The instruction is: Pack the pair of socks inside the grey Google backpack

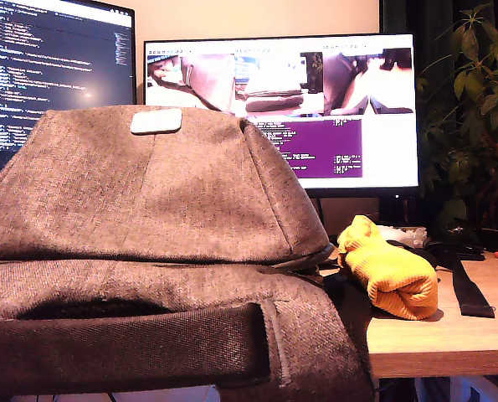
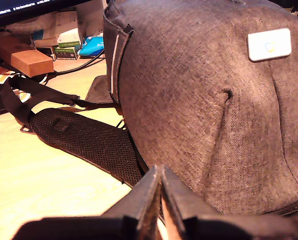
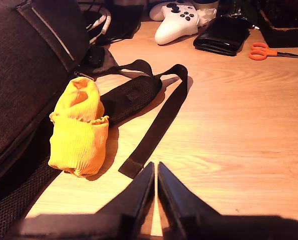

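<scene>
**Socks on the desk beside the backpack, both my grippers closed and empty**

In the exterior view, going left to right: a monitor (image 1: 56, 75) with code stands at the back left, and the backpack (image 1: 148, 218) fills the left and middle of the frame, lying on the desk (image 1: 449, 335) with its white patch (image 1: 156, 121) near the top. Behind it stands a second monitor (image 1: 315, 109). Just right of the backpack the socks (image 1: 391, 272), a yellow-orange rolled bundle, rest on the desk, touching the bag's edge. A black strap (image 1: 470, 289) lies right of them, and a plant (image 1: 474, 117) stands at the far right.

My first gripper (image 2: 160, 172) has its jaws together, holding nothing, close to the backpack's grey side (image 2: 204, 115); a mesh shoulder strap (image 2: 88, 140) lies on the desk beside it.

My second gripper (image 3: 156, 169) also has its jaws pressed together and empty, hovering near the strap's loose end (image 3: 156, 125), with the socks (image 3: 78, 132) close by against the backpack (image 3: 18, 75). Farther off lie a white game controller (image 3: 176, 20), a black wallet (image 3: 224, 35) and orange scissors (image 3: 266, 51).
</scene>
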Motion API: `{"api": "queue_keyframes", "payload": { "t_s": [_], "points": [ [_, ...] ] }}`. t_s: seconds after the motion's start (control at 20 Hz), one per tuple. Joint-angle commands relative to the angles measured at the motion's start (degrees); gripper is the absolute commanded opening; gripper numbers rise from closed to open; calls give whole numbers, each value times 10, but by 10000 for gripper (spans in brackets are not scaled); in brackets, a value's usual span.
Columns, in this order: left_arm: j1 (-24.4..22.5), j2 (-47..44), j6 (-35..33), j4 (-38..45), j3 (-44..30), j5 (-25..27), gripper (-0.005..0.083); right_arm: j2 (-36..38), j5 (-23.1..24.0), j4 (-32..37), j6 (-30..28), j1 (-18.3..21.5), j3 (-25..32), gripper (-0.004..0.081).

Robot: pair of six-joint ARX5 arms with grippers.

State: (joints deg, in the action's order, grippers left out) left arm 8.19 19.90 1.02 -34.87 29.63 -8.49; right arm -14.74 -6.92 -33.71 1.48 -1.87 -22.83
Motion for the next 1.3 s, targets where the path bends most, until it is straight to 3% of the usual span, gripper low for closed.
{"api": "queue_keyframes", "payload": {
  "t_s": [0.0, 0.3, 0.45, 0.55, 0.7, 1.0, 1.1, 1.25],
  "points": [
    [-2, 0, 5, 36, -9, -7, -21, -3, -4, 85, 0, 0, 8, -13],
    [-2, 0, 5, 36, -9, -15, -21, -5, -14, 86, -1, -1, 8, -13],
    [1, 10, 0, 43, -9, -96, -21, -30, -96, 97, -15, -17, 7, -13],
    [12, 20, 0, 50, -9, -159, -21, -57, -137, 94, -5, -45, -2, -13],
    [42, 30, 0, 63, -9, -220, -21, -109, -140, 92, -3, -96, -35, -13],
    [116, 38, -37, 73, -9, -240, -21, -264, -139, 122, -54, -219, -119, -7],
    [128, 39, -37, 73, -9, -239, -21, -319, -137, 131, -72, -252, -152, 90],
    [133, 41, -36, 70, -9, -238, -21, -398, -124, 138, -98, -289, -208, 386]
  ]
}}
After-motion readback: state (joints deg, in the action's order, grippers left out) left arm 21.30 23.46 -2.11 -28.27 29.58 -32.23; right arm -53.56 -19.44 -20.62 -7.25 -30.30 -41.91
